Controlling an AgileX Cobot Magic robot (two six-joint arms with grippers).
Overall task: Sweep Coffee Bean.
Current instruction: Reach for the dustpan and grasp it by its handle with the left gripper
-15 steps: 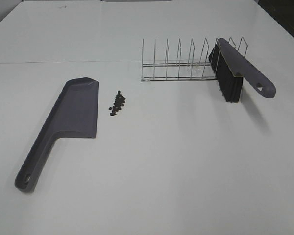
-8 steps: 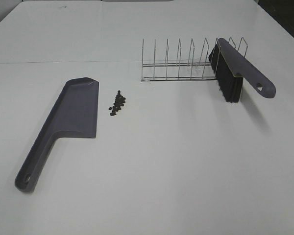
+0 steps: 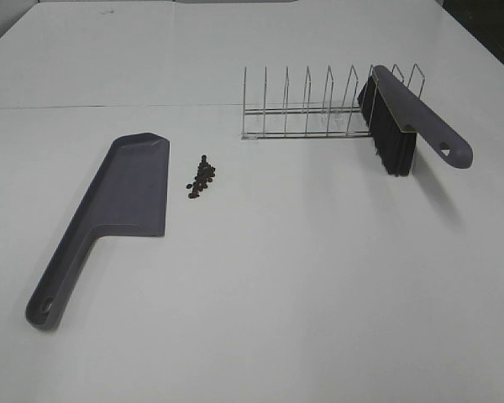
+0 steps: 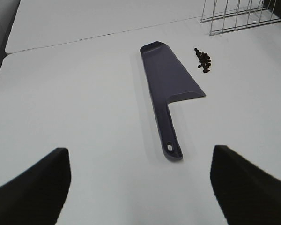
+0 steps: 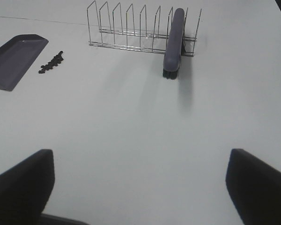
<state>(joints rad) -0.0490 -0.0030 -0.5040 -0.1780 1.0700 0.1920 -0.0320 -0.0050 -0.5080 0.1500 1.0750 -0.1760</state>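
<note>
A small cluster of dark coffee beans [image 3: 202, 177] lies on the white table just right of the flat purple-grey dustpan [image 3: 122, 197]; the beans [image 4: 203, 60] [image 5: 51, 62] and dustpan [image 4: 166, 82] [image 5: 14, 58] also show in both wrist views. A purple-handled brush [image 3: 412, 122] with black bristles stands in the right end of a wire rack [image 3: 319, 109]; the right wrist view shows the brush [image 5: 174, 42] too. My left gripper [image 4: 139, 183] is open, well back from the dustpan's handle end. My right gripper [image 5: 140, 187] is open, far short of the brush. Neither arm appears in the exterior view.
The wire rack [image 5: 131, 30] has several empty slots left of the brush. A seam between two table sections [image 3: 109, 107] runs behind the dustpan. Dark room edges lie beyond the far corners.
</note>
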